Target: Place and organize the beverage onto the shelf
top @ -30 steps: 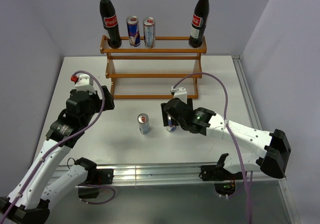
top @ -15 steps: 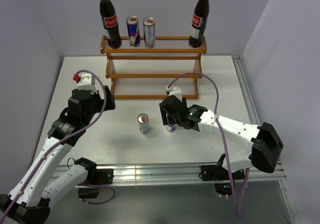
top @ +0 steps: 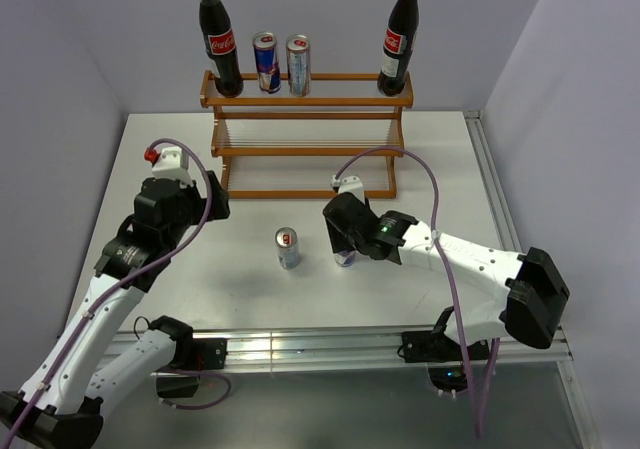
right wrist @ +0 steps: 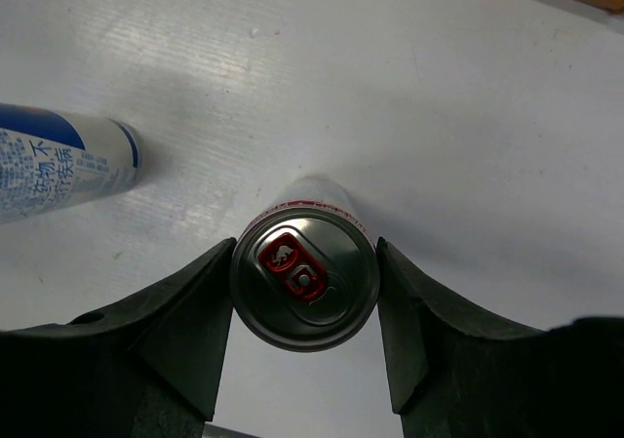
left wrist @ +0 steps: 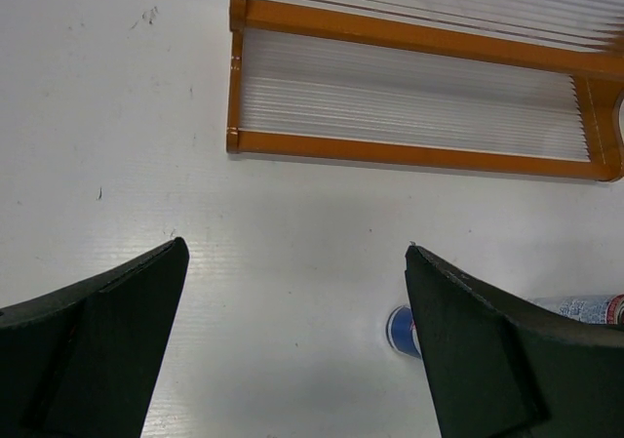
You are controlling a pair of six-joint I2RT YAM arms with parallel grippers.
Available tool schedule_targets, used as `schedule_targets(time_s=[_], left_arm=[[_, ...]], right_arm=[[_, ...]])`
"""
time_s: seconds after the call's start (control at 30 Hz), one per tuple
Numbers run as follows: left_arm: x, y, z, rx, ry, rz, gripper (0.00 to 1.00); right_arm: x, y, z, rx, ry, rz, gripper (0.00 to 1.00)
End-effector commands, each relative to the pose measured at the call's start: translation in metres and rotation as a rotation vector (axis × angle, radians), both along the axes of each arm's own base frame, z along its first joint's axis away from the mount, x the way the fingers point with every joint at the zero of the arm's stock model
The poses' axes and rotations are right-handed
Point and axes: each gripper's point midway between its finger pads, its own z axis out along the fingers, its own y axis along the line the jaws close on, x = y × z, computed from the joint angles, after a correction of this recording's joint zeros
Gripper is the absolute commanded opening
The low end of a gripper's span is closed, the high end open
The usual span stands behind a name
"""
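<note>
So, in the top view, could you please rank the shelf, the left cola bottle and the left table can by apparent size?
1. shelf
2. left cola bottle
3. left table can, smallest and farther from the camera than the bottle

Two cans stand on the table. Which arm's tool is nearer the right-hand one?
Right. The right tool straddles that can, its fingers against both sides. The left tool hangs open farther left, near the front left corner of the shelf.
</note>
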Motion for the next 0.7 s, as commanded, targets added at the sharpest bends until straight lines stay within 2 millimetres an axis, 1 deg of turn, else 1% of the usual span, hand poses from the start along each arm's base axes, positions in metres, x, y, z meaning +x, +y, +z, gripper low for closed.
schedule_targets(time_s=[0.0, 0.03, 0.1, 0.13, 0.17, 0.2, 0.23, 0.27, 0.3, 0.33, 0.37, 0.4, 0.43, 0.47, 0.5, 0.53, 0.57, 0.6, 0.63, 0.67], left_arm=[[0.006, 0.000, 0.032, -0.039, -0.101, -0.007, 1.00], [0.006, 0.000, 0.039, -0.048, -0.116, -0.007, 1.00], [0.007, -0.007, 0.048, -0.080, -0.131, -0.040, 0.99], [0.007, -0.012, 0.056, -0.097, -0.144, -0.062, 0.99], [0.009, -0.021, 0.056, -0.113, -0.132, -0.100, 1.00], [0.011, -0.025, 0.059, -0.121, -0.133, -0.116, 1.00], [0.013, -0.027, 0.067, -0.130, -0.142, -0.121, 1.00], [0.017, -0.031, 0.066, -0.138, -0.126, -0.125, 1.00], [0.019, -0.033, 0.070, -0.149, -0.127, -0.130, 1.00], [0.021, -0.038, 0.081, -0.172, -0.145, -0.145, 1.00], [0.022, -0.044, 0.085, -0.205, -0.146, -0.162, 0.99], [0.024, -0.054, 0.086, -0.225, -0.138, -0.190, 0.99], [0.028, -0.062, 0.099, -0.252, -0.181, -0.211, 1.00], [0.032, -0.071, 0.100, -0.273, -0.191, -0.225, 0.99], [0.027, -0.090, 0.097, -0.302, -0.183, -0.303, 1.00], [0.028, -0.099, 0.099, -0.322, -0.193, -0.336, 0.99], [0.032, -0.109, 0.105, -0.343, -0.225, -0.364, 0.99], [0.027, -0.123, 0.104, -0.343, -0.230, -0.411, 1.00], [0.026, -0.129, 0.105, -0.331, -0.250, -0.425, 0.99], [0.024, -0.137, 0.114, -0.305, -0.314, -0.461, 1.00]], right_arm=[[0.007, -0.002, 0.044, 0.048, -0.086, 0.005, 0.09], [0.006, -0.004, 0.051, 0.057, -0.099, 0.006, 0.03], [0.005, -0.009, 0.062, 0.049, -0.108, 0.008, 0.00], [0.004, -0.012, 0.070, 0.053, -0.121, 0.005, 0.00], [0.002, -0.015, 0.078, 0.054, -0.127, 0.005, 0.00], [0.002, -0.017, 0.083, 0.053, -0.136, 0.004, 0.00], [0.000, -0.020, 0.093, 0.067, -0.151, 0.002, 0.00], [-0.001, -0.022, 0.102, 0.077, -0.156, 0.005, 0.00], [-0.002, -0.023, 0.108, 0.087, -0.160, 0.010, 0.00], [-0.004, -0.024, 0.122, 0.117, -0.176, 0.016, 0.00], [-0.006, -0.027, 0.126, 0.115, -0.173, 0.020, 0.00], [-0.007, -0.028, 0.133, 0.120, -0.177, 0.026, 0.00], [-0.008, -0.028, 0.148, 0.143, -0.195, 0.024, 0.00], [-0.011, -0.031, 0.150, 0.136, -0.186, 0.032, 0.00], [-0.012, -0.030, 0.154, 0.137, -0.179, 0.042, 0.00], [-0.013, -0.029, 0.168, 0.157, -0.188, 0.052, 0.00], [-0.019, -0.030, 0.170, 0.150, -0.163, 0.071, 0.00], [-0.020, -0.030, 0.174, 0.152, -0.160, 0.077, 0.00], [-0.021, -0.030, 0.186, 0.167, -0.169, 0.083, 0.00], [-0.025, -0.033, 0.186, 0.152, -0.149, 0.089, 0.00]])
